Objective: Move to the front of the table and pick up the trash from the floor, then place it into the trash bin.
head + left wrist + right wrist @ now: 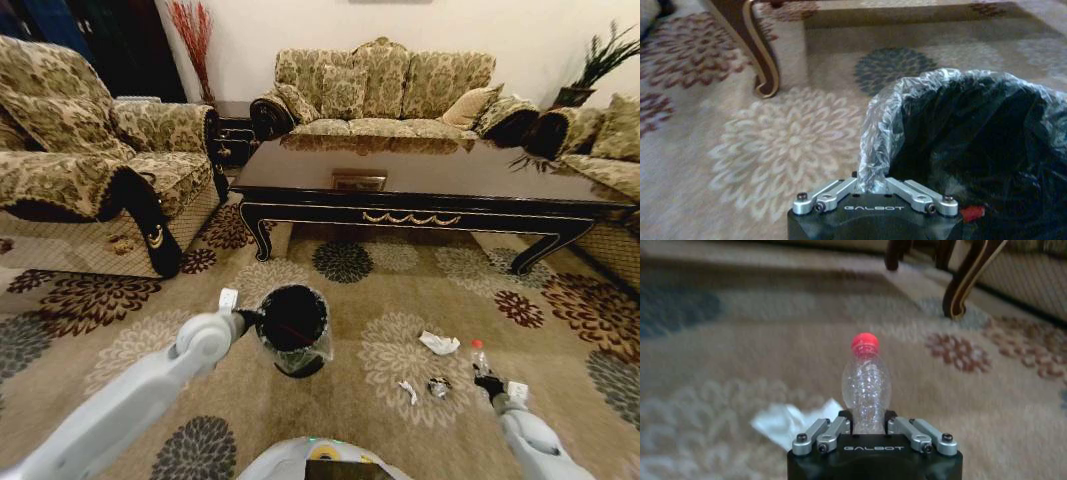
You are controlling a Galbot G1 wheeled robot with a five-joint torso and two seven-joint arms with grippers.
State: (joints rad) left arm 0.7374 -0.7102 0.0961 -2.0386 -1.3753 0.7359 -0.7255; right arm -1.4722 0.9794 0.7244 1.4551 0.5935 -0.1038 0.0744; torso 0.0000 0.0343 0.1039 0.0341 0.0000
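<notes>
The black trash bin (292, 330) with its clear crinkly liner stands on the patterned floor (390, 280) in front of the dark table (430, 175). My left gripper (247, 318) is shut on the bin's lined rim (870, 165). My right gripper (487, 380) is shut on a clear plastic bottle (865, 390) with a red cap (865, 342), low over the carpet. More trash lies near it: a crumpled white paper (438, 343), a small white scrap (408, 390) and a greyish wad (438, 386). The white paper (783, 422) lies just beside the bottle.
An armchair (90, 170) stands at the left, a sofa (385, 90) behind the table, and another seat (610, 150) at the right. A curved table leg (760, 55) is close to the bin. Open carpet lies between bin and scraps.
</notes>
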